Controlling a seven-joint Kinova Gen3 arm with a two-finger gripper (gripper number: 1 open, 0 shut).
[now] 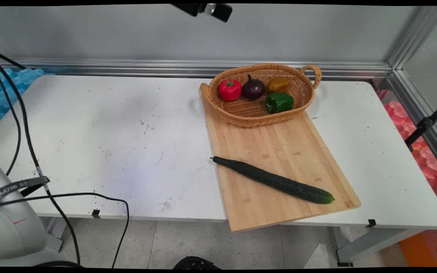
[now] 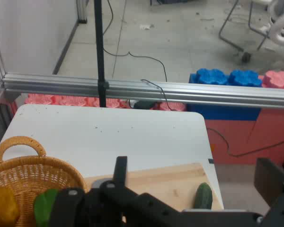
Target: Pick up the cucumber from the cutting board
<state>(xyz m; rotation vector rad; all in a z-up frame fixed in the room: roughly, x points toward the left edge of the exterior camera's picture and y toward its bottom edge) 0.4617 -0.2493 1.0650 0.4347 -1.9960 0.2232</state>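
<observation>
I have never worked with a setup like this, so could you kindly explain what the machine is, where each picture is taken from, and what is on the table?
This is a white robot arm with a black two-finger gripper, raised high above a white table. The main view looks down across the table from a fixed camera; the hand view comes from a camera on the gripper. A wooden cutting board lies on the table, with a long cucumber lying across it. At the board's far end stands a wicker basket holding a red pepper, a dark onion, a yellow pepper and a green pepper. The gripper holds nothing.
</observation>
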